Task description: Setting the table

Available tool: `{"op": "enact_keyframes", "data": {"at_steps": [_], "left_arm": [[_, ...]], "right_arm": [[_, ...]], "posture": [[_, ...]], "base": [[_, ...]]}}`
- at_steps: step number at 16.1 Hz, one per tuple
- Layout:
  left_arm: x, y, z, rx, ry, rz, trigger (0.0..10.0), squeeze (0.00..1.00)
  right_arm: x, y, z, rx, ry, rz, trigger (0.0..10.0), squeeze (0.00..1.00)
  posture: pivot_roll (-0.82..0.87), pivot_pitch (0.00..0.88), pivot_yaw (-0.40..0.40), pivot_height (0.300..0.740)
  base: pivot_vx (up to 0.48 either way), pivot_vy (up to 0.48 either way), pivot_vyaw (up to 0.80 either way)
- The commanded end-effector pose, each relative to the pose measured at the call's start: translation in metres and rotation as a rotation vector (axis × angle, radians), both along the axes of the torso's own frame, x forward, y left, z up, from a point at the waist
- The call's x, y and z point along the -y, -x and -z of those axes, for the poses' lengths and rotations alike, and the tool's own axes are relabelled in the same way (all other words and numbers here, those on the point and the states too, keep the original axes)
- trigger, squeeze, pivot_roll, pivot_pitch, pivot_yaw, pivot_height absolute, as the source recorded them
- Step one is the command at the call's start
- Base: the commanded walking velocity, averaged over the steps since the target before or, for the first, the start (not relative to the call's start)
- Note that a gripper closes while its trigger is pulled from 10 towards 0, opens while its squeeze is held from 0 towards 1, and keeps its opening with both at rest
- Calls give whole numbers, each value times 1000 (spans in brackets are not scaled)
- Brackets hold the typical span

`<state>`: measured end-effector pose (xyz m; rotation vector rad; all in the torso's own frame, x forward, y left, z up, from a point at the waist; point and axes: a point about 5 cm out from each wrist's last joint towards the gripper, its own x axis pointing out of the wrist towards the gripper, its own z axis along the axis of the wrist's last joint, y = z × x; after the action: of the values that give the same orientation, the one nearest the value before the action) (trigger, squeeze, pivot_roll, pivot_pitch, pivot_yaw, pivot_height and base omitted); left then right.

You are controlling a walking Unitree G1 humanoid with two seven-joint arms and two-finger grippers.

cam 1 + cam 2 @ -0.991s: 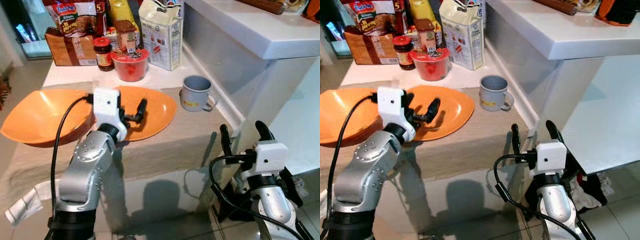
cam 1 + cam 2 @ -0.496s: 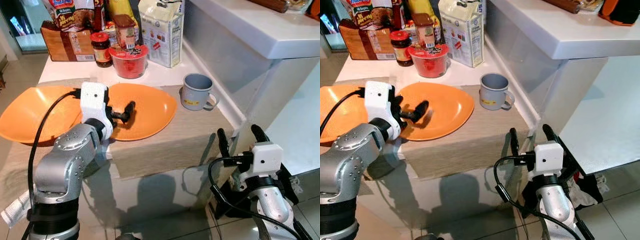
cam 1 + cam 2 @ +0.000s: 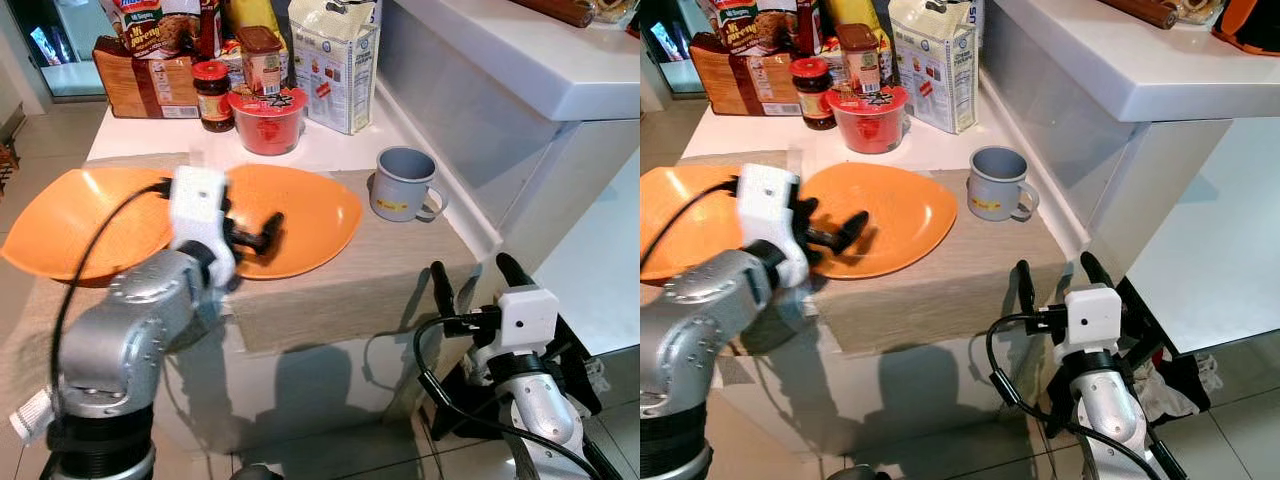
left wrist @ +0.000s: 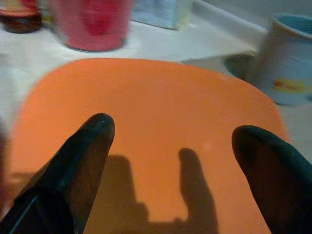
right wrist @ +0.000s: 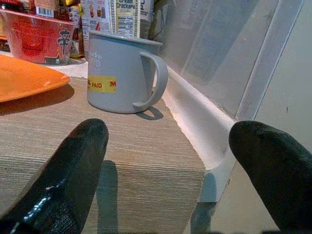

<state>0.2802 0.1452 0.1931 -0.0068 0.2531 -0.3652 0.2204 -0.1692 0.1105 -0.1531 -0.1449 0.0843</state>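
Early on, I'd say: two orange plates and grey mug sit on the beige runner of the white desk, left hand spread over the nearer plate holding nothing, right hand spread off the desk edge, groceries behind, tiled floor.

Left gripper has drawn back toward the orange plate's near edge — fingers spread.
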Motion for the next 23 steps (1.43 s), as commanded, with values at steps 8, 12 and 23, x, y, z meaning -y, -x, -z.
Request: {"op": "enact_keyframes", "data": {"at_steps": [8, 12, 23], "left_arm": [[5, -4, -12, -31, -39, 139, 10000, 0], [-6, 0, -27, 247, -84, 60, 10000, 0], [-4, 23, -37, 479, -60, -7, 10000, 0]], "right_arm": [[-3, -2, 1, 5, -10, -3, 10000, 31], [-11, -14, -6, -20, -169, -59, 10000, 27], [-55, -60, -37, -69, -508, -335, 10000, 4]], "posture": [[41, 13, -9, 740], [69, 22, -23, 740], [144, 36, -54, 740]], "base": [[0, 0, 0], [0, 0, 0], [0, 0, 0]]}}
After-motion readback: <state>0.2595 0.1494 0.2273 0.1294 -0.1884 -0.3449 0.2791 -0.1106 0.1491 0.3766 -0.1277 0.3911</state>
